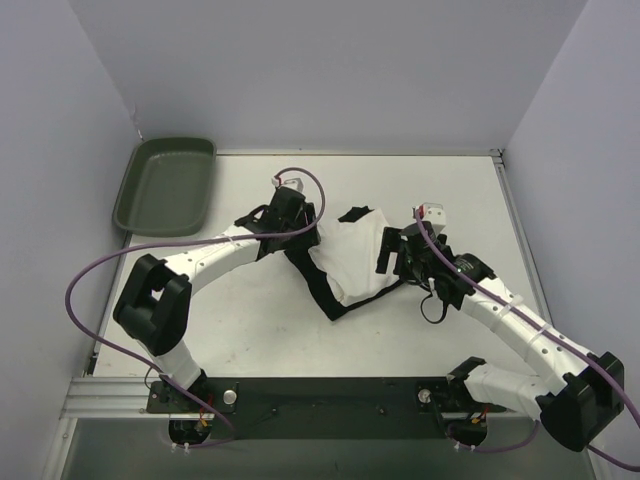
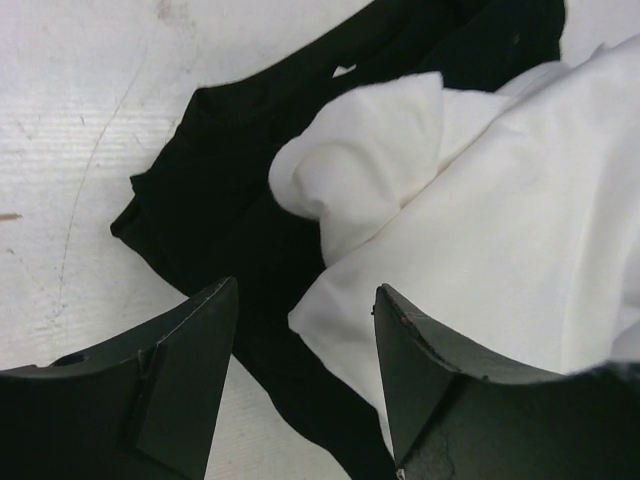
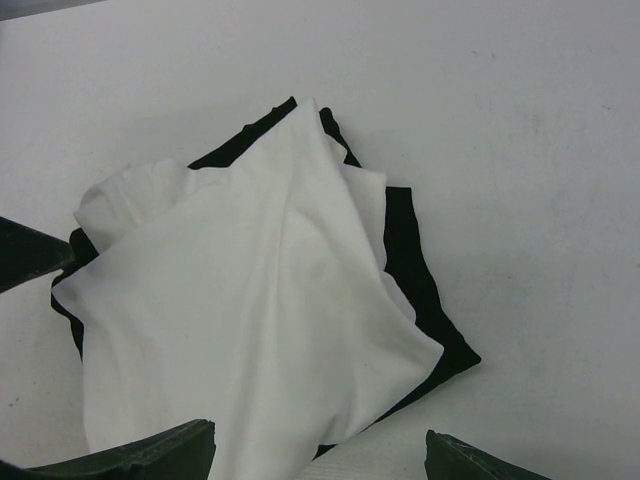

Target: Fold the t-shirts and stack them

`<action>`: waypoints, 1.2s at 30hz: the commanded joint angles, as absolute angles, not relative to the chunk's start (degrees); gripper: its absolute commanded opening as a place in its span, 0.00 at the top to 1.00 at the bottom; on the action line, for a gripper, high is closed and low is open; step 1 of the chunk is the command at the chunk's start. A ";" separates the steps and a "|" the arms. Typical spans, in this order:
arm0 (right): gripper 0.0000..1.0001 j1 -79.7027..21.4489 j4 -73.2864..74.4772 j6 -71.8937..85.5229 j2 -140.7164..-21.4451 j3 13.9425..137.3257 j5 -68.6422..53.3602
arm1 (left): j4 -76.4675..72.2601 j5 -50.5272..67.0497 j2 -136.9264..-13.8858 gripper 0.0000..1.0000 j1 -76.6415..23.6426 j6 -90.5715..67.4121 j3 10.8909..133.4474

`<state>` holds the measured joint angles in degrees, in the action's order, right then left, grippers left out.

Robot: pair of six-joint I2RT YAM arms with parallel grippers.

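Note:
The white t-shirt [image 1: 350,262] lies crumpled on top of the black t-shirt [image 1: 318,290] in the middle of the table. Black cloth shows around its edges. My left gripper [image 1: 303,238] is at the left edge of the pile. In the left wrist view its jaws [image 2: 305,285] stand open just above the black t-shirt [image 2: 220,200] and an edge of the white t-shirt [image 2: 500,220], holding nothing. My right gripper [image 1: 392,255] hovers at the right side of the pile. It is open [image 3: 318,432] over the white t-shirt [image 3: 250,300] with nothing in it, and the black t-shirt [image 3: 425,310] peeks out beneath.
A dark green tray [image 1: 165,185] stands at the far left corner of the table. Walls close in the left, right and back sides. The arm bases and a metal rail [image 1: 110,395] run along the near edge.

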<state>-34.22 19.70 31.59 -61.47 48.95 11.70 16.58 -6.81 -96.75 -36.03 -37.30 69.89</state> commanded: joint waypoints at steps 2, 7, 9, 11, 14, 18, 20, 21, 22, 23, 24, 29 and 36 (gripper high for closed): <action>0.16 -34.63 18.28 32.43 -62.23 48.52 11.87 | 14.33 -3.96 -95.01 0.35 -36.21 -39.72 65.75; 0.16 -34.80 18.19 32.52 -62.23 48.25 12.04 | 12.57 -2.99 -95.01 0.37 -36.21 -40.52 63.90; 0.16 -34.80 18.11 32.61 -62.40 48.25 11.95 | 12.31 -3.08 -95.27 0.38 -36.30 -40.43 64.16; 0.16 -34.89 18.02 32.78 -62.49 48.17 12.04 | 12.22 -2.99 -95.54 0.39 -36.30 -40.52 64.42; 0.16 -34.89 17.93 32.87 -62.49 47.90 12.04 | 11.69 -2.81 -96.24 0.46 -36.39 -40.43 64.69; 0.16 -34.89 17.84 32.96 -62.40 47.46 12.13 | 11.86 -2.55 -97.12 0.53 -36.47 -40.43 66.53; 0.16 -34.89 17.84 32.96 -62.32 47.46 12.04 | 11.95 -2.29 -97.82 0.56 -36.56 -40.43 67.06; 0.16 -34.89 17.84 32.96 -62.31 47.37 12.04 | 12.04 -2.20 -98.08 0.56 -36.56 -40.34 67.41; 0.16 -34.89 17.84 32.87 -62.23 47.46 12.13 | 12.04 -2.11 -98.35 0.57 -36.74 -40.34 67.76; 0.16 -34.89 17.84 32.87 -62.14 47.29 12.22 | 12.13 -1.94 -98.35 0.57 -36.74 -40.34 67.94; 0.16 -34.81 17.84 32.78 -62.23 47.37 12.22 | 12.04 -1.85 -98.44 0.57 -36.83 -40.34 68.03; 0.16 -34.89 17.75 32.87 -62.40 47.20 12.13 | 12.13 -1.93 -98.35 0.56 -37.09 -40.34 68.64; 0.16 -34.89 17.67 32.87 -62.14 47.11 12.30 | 12.31 -1.85 -98.88 0.60 -37.35 -40.43 69.43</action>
